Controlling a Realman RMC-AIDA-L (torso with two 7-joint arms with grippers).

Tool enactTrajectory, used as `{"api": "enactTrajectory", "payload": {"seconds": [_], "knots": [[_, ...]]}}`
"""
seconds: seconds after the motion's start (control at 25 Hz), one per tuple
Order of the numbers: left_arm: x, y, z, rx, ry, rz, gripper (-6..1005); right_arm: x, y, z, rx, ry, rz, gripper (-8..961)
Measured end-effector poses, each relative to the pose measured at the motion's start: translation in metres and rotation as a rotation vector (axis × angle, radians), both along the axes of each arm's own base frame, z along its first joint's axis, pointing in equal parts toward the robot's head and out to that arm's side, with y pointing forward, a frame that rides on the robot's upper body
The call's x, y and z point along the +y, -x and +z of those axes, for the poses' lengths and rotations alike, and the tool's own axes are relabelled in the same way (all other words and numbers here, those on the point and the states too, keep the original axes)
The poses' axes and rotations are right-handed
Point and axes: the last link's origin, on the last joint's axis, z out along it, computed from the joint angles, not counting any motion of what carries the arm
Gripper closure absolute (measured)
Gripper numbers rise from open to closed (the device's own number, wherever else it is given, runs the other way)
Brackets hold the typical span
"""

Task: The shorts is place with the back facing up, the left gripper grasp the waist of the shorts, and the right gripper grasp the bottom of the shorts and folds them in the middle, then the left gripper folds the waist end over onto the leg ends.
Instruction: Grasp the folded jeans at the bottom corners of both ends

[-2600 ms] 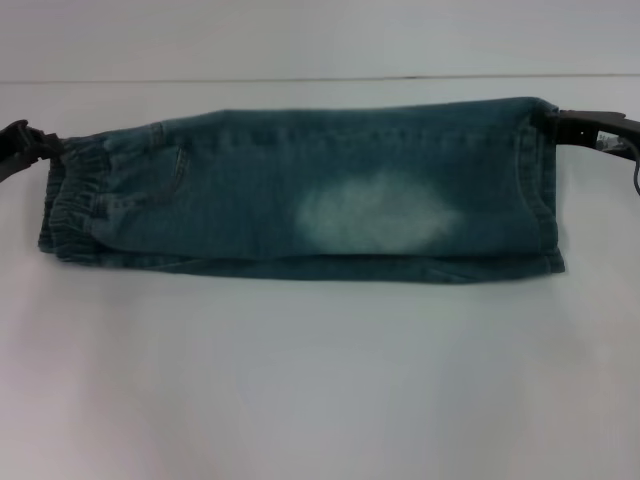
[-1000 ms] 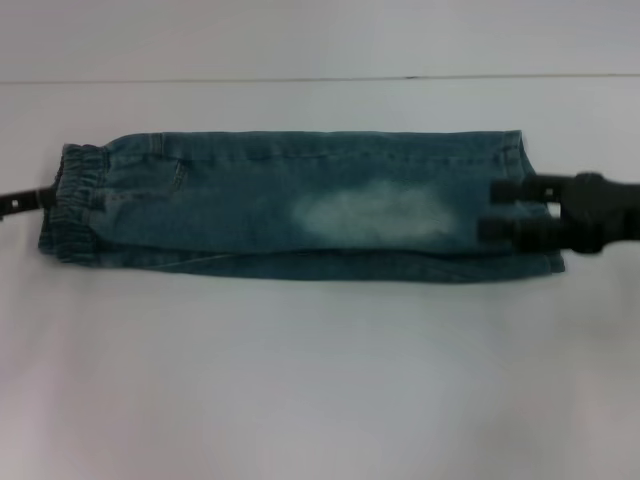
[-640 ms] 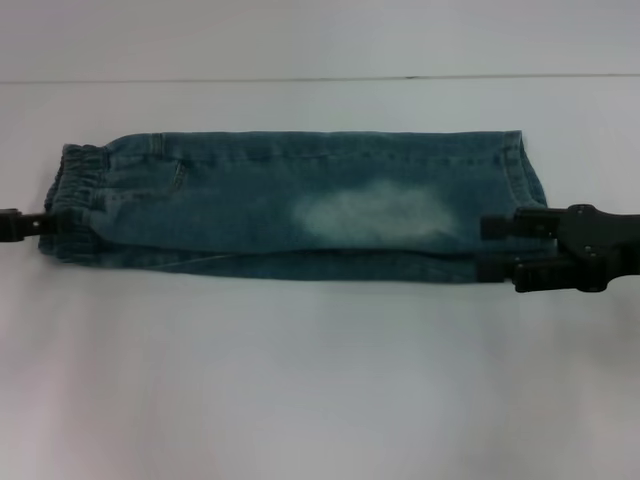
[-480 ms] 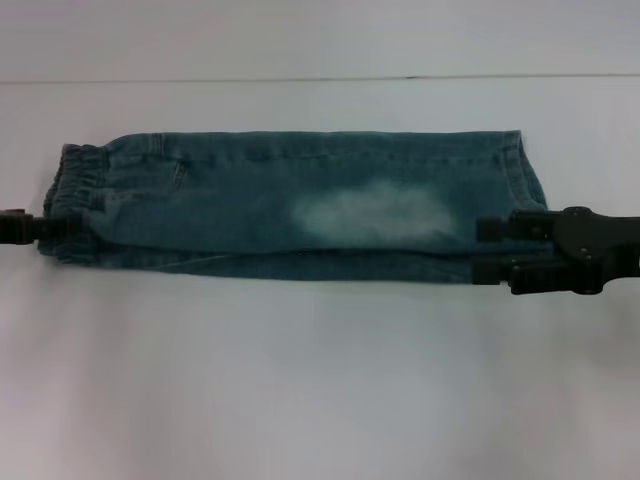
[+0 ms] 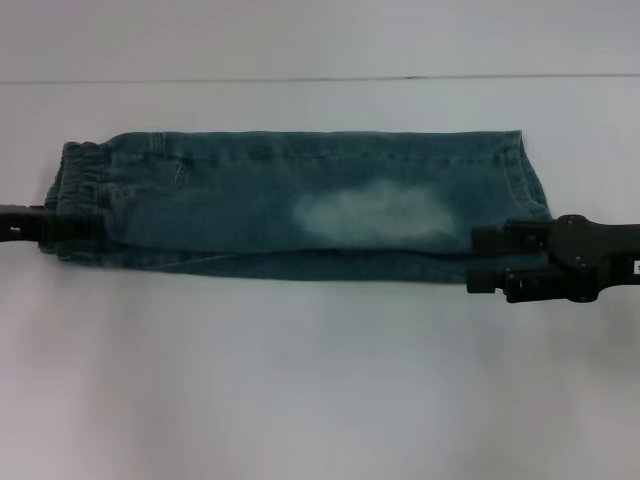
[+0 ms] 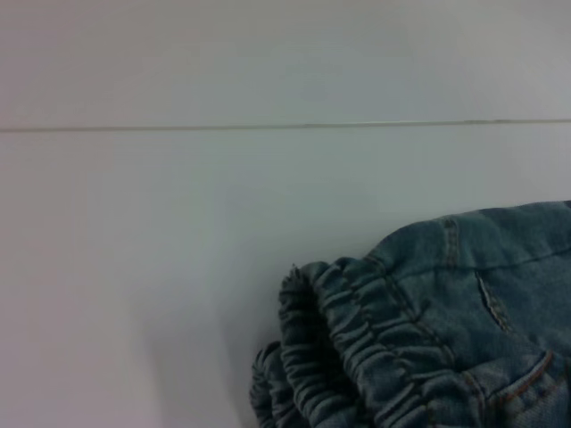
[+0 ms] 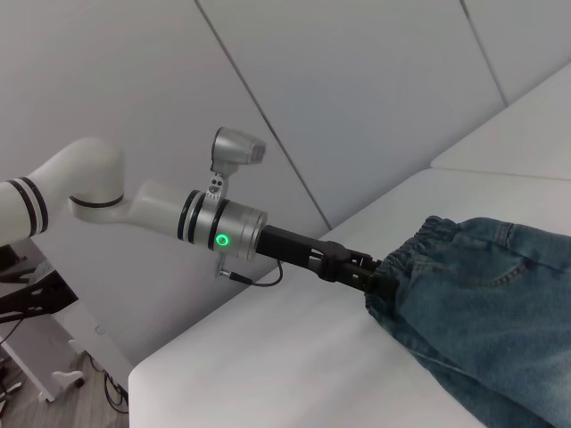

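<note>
Blue denim shorts [image 5: 300, 200] lie folded lengthwise across the white table [image 5: 300, 380], with the elastic waist [image 5: 75, 200] at the left and the leg ends [image 5: 530, 200] at the right. My left gripper [image 5: 42, 225] reaches in from the left edge and meets the waistband at mid-height. The right wrist view shows the left gripper [image 7: 373, 281] right against the gathered waist [image 7: 428, 241]. My right gripper [image 5: 478, 260] stands open at the near corner of the leg ends, one finger over the denim and one at its near edge. The left wrist view shows the waistband [image 6: 357, 339] close up.
A seam in the table runs behind the shorts, with more white table beyond. The left arm [image 7: 214, 227] stretches over the table's left end, where the table edge [image 7: 178, 366] drops to the floor beside a stand base [image 7: 36, 374].
Both grippers left the shorts' far corners and came down the ends toward me. The left one has pushed in against the waistband. The right one slid nearer, to the near leg corner.
</note>
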Motion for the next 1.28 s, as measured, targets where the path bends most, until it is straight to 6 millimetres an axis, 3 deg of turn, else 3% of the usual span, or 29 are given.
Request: {"api": "enactTrajectory", "payload": {"seconds": [0.2,0.48,0.92,1.16,1.28], "knots": [[0.001,-0.005,-0.004,0.013,0.027,-0.021,141,0.0,-0.001,-0.002,-0.002,-0.003,-0.008,70],[-0.003,-0.01,0.005,0.004,0.021,-0.048,164,0.001,-0.005,-0.005,-0.013,-0.014,-0.033,69],[-0.004,-0.015,0.001,-0.005,0.045,-0.065,632,0.003,-0.007,-0.007,-0.025,-0.026,-0.045,72],[-0.005,-0.022,0.003,-0.013,0.067,-0.089,837,0.003,-0.008,-0.01,-0.026,-0.028,-0.053,74],[-0.007,-0.027,0.007,-0.017,0.082,-0.109,855,0.005,-0.008,-0.01,-0.029,-0.03,-0.053,75]]}}
